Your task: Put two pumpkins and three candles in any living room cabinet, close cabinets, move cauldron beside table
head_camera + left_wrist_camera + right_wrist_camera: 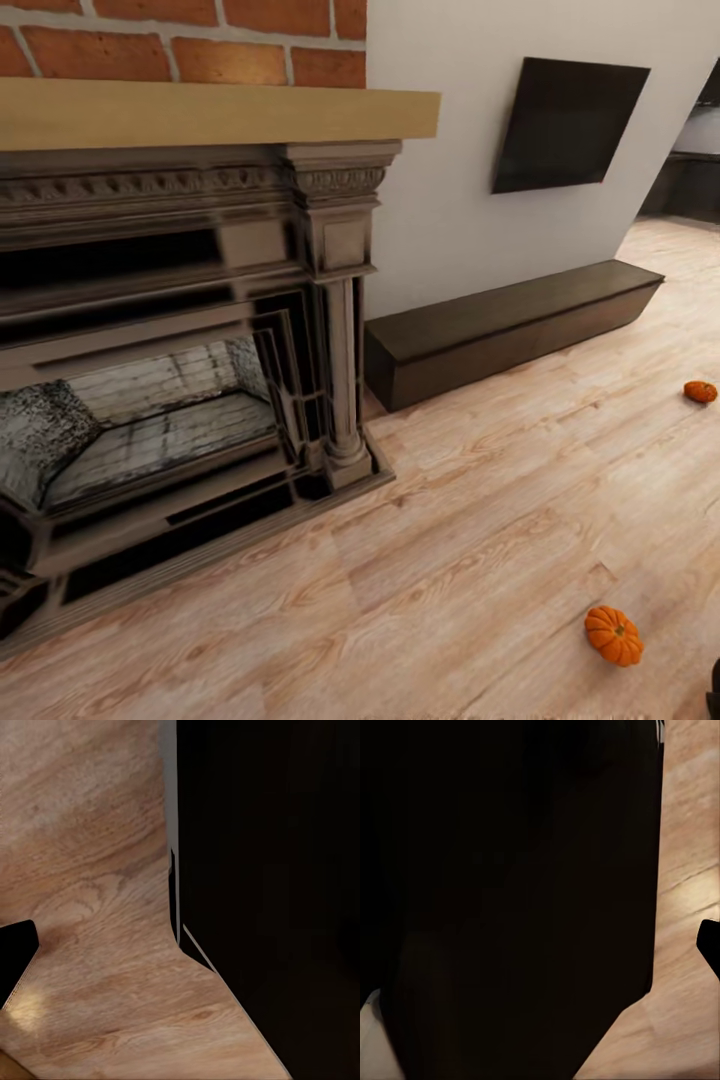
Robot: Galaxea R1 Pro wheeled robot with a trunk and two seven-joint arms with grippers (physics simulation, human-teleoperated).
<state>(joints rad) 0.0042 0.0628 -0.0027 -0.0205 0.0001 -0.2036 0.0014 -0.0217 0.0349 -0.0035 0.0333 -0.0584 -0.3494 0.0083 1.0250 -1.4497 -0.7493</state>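
Facing the fireplace (180, 380); cabinet (510, 325) shut along the wall under the TV (568, 122); two pumpkins (613, 635) (700, 391) on the floor (450, 560), well apart; we can't tell either claw's opening or hold.

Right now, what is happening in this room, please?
Nothing is being handled at this moment. The head view looks over a wood floor where two pumpkins lie loose: one near and one farther off to the right. The long dark cabinet sits closed against the wall under the black TV, beside the fireplace. Neither pumpkin is stored yet. The wrist views show floor and dark shapes, so whether the tools are open cannot be told.
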